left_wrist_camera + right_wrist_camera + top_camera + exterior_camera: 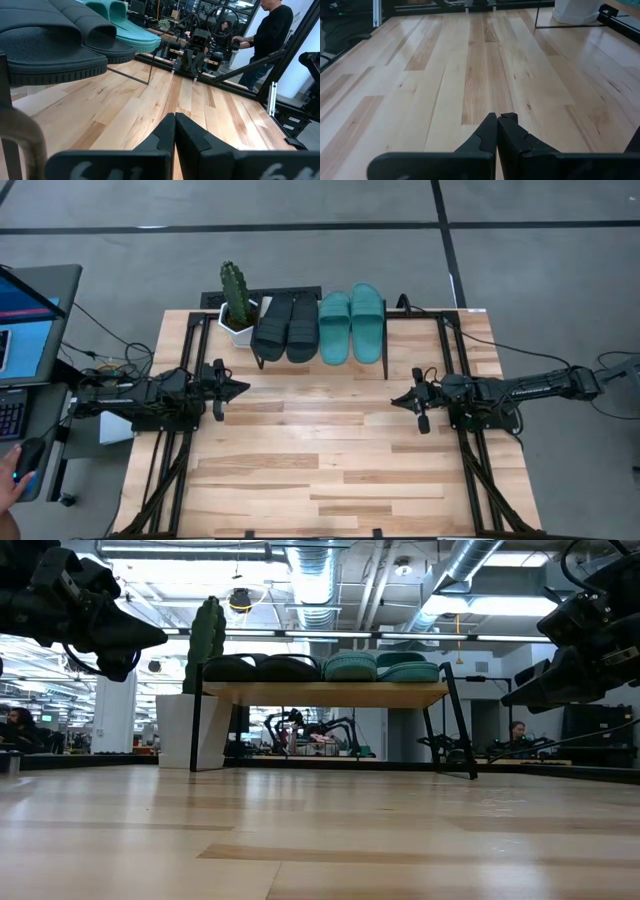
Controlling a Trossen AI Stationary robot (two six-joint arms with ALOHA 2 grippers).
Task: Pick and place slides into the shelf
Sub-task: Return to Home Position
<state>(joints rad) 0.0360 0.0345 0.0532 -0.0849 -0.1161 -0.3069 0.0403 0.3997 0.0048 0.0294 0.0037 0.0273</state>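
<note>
All four slides sat on the shelf, at the far edge of the tabletop. The black slides were on the shelf's left half and the teal slides on its right half. They lay side by side in one row, each just beside its neighbour. In the low view the shelf board stood raised on thin black legs with the slides lying on top.

A cactus in a white pot stood just left of the shelf, beside the outer black slide.

The left gripper hung over the left side of the tabletop, nearer than the shelf, pointing toward the middle. Its fingers were pressed together and held nothing, as the left wrist view confirmed. The right gripper hung over the right side, pointing back toward the middle and facing the left one. Its fingers were also closed tight and held nothing. The two grippers were well apart, with bare wood between them. In the low view both sat up off the tabletop.

A screen stood off the tabletop's left edge. A hand rested on a mouse in the near-left corner. The left wrist view showed a person in a dark top standing beyond the tabletop.
</note>
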